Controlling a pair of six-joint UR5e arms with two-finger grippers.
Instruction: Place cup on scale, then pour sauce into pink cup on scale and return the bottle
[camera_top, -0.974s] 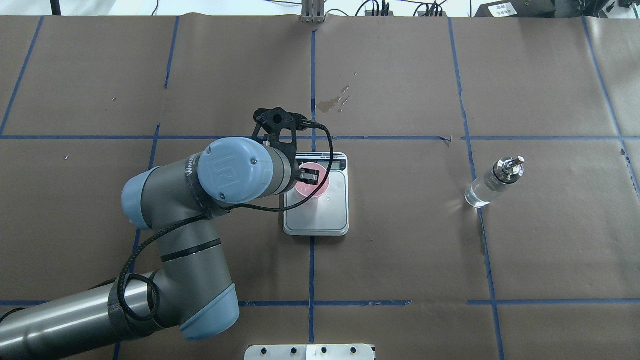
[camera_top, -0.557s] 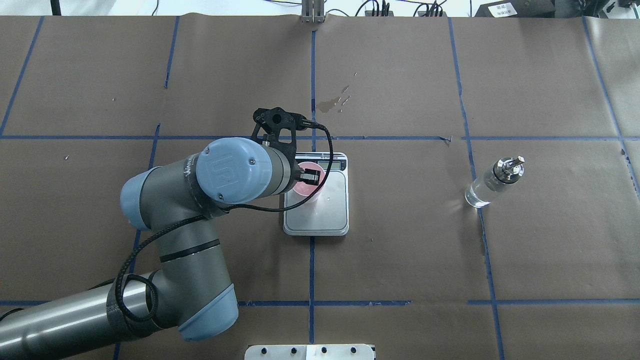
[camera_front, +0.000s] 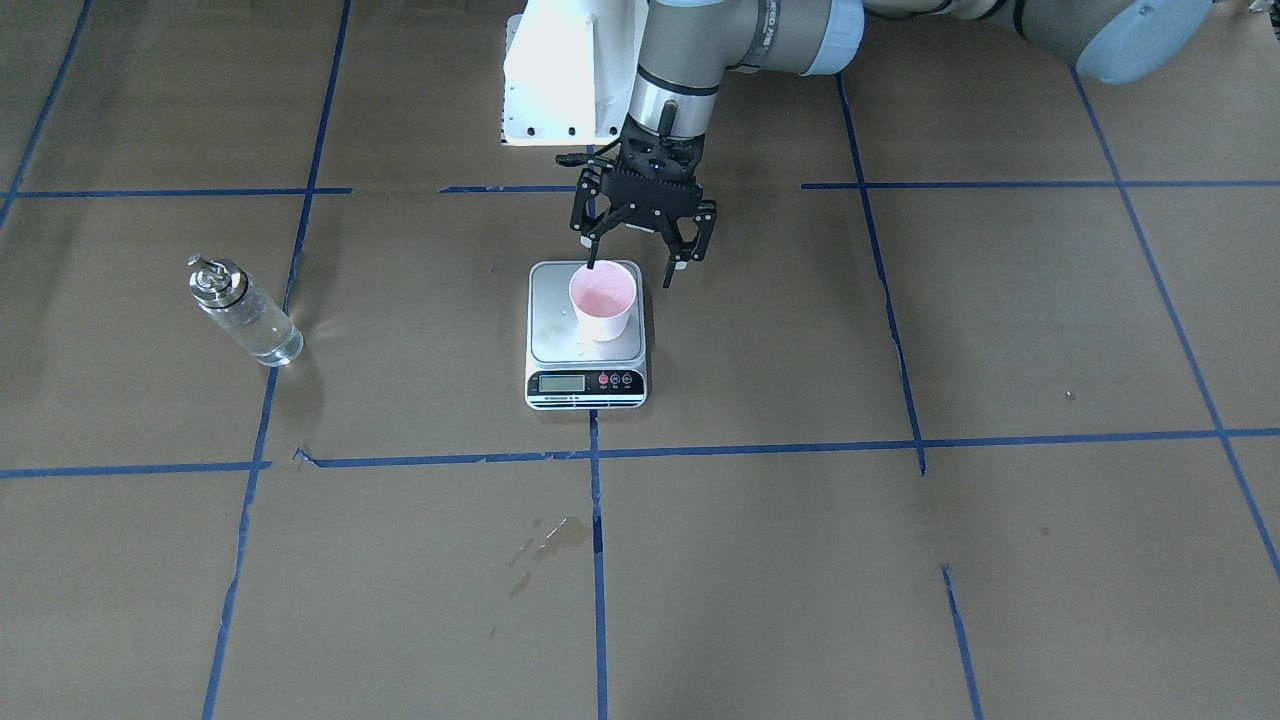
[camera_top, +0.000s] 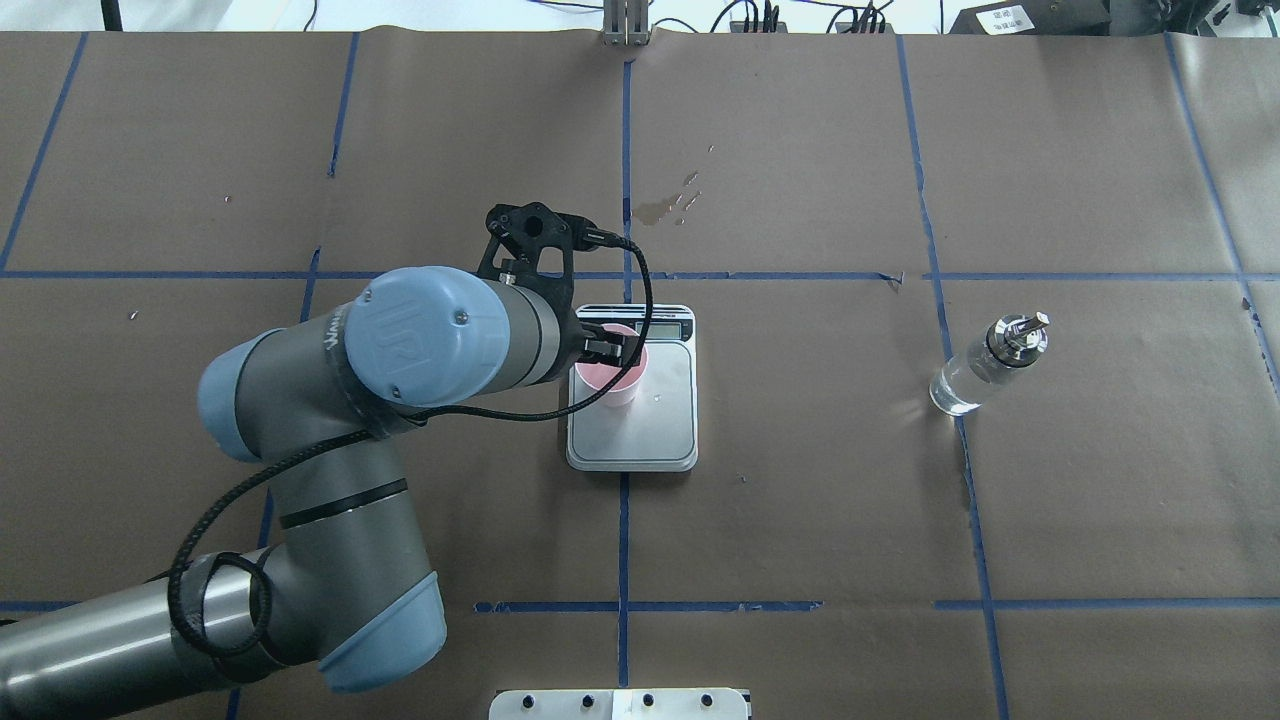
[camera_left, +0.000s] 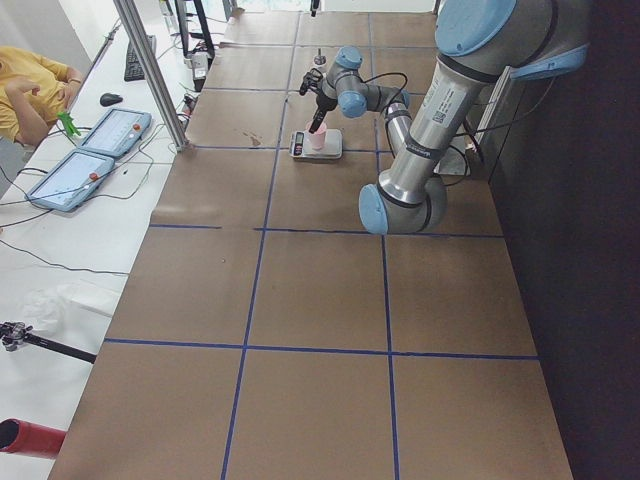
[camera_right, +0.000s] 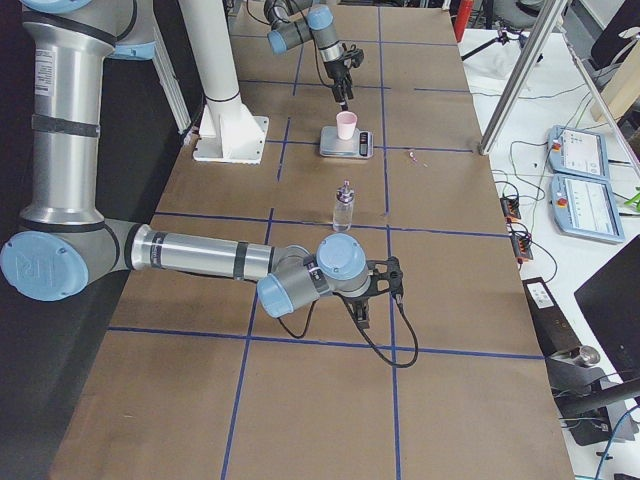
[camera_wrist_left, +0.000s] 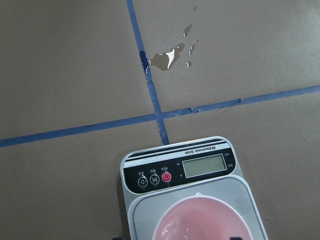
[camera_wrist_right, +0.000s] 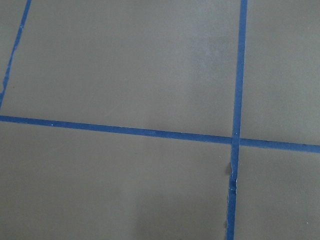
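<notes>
The pale pink cup (camera_front: 603, 300) stands upright on the steel-grey plate of the scale (camera_front: 553, 325), nearer the display than the robot. My left gripper (camera_front: 631, 268) hangs open just above the cup's robot-side rim; I cannot tell whether a fingertip touches it. From overhead the arm covers part of the cup (camera_top: 625, 382) on the scale (camera_top: 650, 440). The left wrist view shows the cup (camera_wrist_left: 200, 222) below the scale's display (camera_wrist_left: 202, 166). The bottle (camera_top: 985, 370) of clear sauce stands alone far to my right. My right gripper (camera_right: 378, 296) hovers low over the table; I cannot tell its state.
A wet spill patch (camera_top: 665, 205) lies beyond the scale, also seen as the spill (camera_wrist_left: 167, 57). Blue tape lines cross the brown paper. A white base plate (camera_front: 560, 70) sits at the robot's side. A person (camera_left: 25, 85) and tablets are at a side bench.
My left arm has drawn back toward the left. The fingers that pinched the cup's rim have opened, and the cup now sits slightly further left on the plate.
</notes>
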